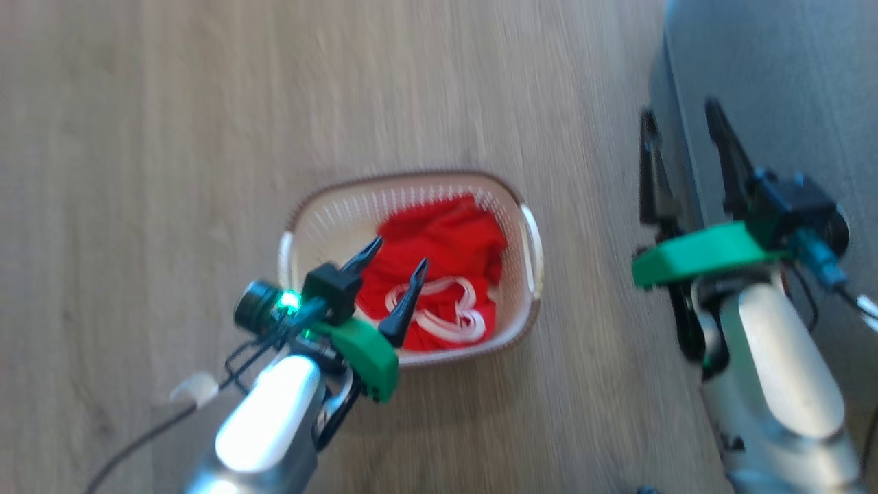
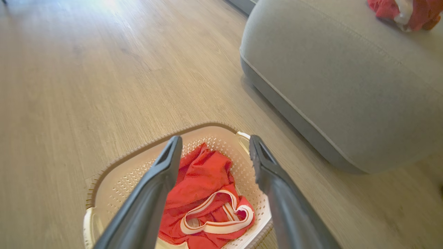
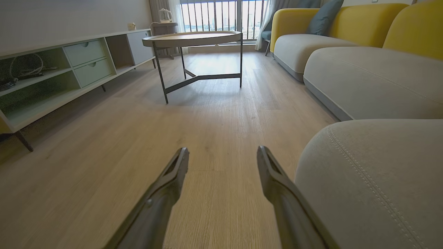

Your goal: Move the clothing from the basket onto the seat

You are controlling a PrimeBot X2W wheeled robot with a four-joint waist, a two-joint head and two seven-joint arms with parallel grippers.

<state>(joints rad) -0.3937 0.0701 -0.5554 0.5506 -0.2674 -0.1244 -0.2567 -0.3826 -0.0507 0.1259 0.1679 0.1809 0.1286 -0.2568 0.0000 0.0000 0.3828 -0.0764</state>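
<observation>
The cream basket (image 1: 528, 237) (image 2: 114, 180) stands on the wooden floor with red clothing (image 1: 446, 240) (image 2: 204, 180) bunched inside, its white bands lying on top. My left gripper (image 1: 399, 254) (image 2: 215, 143) hovers open above the basket's near side, nothing between its fingers. Another red garment (image 2: 415, 12) lies on the grey seat (image 1: 775, 75) (image 2: 339, 76) (image 3: 373, 186) at the far right of the left wrist view. My right gripper (image 1: 682, 116) (image 3: 223, 154) is open and empty at the seat's edge, right of the basket.
In the right wrist view a round coffee table (image 3: 193, 38) stands ahead on the floor, a low white shelf unit (image 3: 52, 72) runs along the left wall, and a grey and yellow sofa (image 3: 363, 45) extends along the right. Open wooden floor surrounds the basket.
</observation>
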